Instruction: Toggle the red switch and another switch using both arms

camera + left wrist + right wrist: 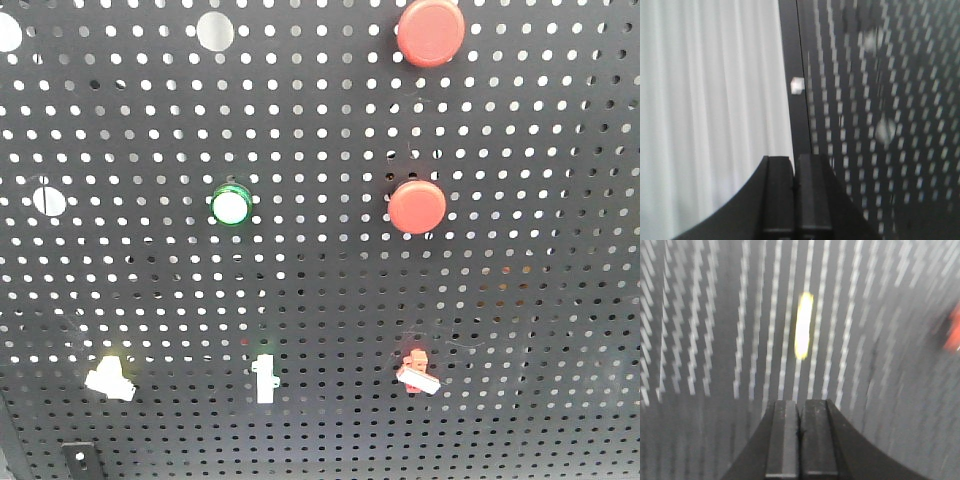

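The red switch (418, 372), a tiny red base with a white lever, sits low on the right of the black pegboard (320, 290). The other switch (110, 377), pale yellow with a whitish lever, sits low on the left. Neither arm shows in the front view. In the left wrist view my left gripper (795, 159) is shut and empty, at the pegboard's left edge. In the right wrist view my right gripper (800, 402) is shut and empty, facing the board. That view is blurred, showing a pale yellow streak (803, 326) ahead and a red blur (954, 330) at the right edge.
Two big round red buttons (430, 32) (417, 206) and a green-ringed white button (230, 206) sit higher on the board. A white upright toggle (264, 378) stands between the two switches. A white curtain (710, 100) hangs left of the board; a small white piece (797, 85) sits on the frame.
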Robot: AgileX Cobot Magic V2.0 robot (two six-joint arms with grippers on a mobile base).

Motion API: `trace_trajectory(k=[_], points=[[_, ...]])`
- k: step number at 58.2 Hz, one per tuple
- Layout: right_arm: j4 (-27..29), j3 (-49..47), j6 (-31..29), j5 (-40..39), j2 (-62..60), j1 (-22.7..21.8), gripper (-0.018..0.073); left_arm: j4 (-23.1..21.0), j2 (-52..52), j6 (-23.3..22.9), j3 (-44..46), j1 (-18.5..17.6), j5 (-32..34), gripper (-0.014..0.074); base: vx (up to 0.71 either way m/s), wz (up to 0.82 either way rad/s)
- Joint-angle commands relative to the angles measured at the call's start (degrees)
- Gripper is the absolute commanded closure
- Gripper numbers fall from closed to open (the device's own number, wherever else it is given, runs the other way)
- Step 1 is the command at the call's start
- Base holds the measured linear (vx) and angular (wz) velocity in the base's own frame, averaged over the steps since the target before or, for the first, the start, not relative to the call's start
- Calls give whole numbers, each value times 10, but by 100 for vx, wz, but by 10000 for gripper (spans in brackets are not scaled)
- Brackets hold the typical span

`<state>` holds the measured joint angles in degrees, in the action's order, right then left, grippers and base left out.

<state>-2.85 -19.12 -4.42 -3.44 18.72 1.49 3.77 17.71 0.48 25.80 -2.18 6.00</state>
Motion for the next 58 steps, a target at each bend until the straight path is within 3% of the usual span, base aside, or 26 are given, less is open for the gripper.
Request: trace_trajectory(k=[1, 13, 20, 24, 29, 36, 42, 58], points=[[-1, -19, -1, -46, 32, -3, 566, 0, 51, -1, 15, -3, 29, 594, 0, 0], [-1, -19, 32, -52, 72, -3, 566, 12, 144, -1, 15, -21, 78, 594, 0, 0], [-1, -19, 32, -52, 85, -3, 566, 91, 196, -12, 15, -74, 141, 594, 0, 0], [-1, -19, 32, -54, 91, -3, 566, 140, 229, -41, 15, -111, 162, 594, 0, 0], [-1, -19, 32, -58, 93, -3, 566, 166, 265, -84, 17, -146, 171, 594, 0, 0], [-1, -19, 32, -71, 93, -3, 566, 164, 321, -106, 28, -176, 172, 594, 0, 0], [-1, -19, 32, -72, 93, -3, 566, 149, 357, -118, 48, -180, 174, 594, 0, 0], [-1, -19, 32, -72, 93, -3, 566, 64, 409, -109, 92, -179, 165, 594, 0, 0]])
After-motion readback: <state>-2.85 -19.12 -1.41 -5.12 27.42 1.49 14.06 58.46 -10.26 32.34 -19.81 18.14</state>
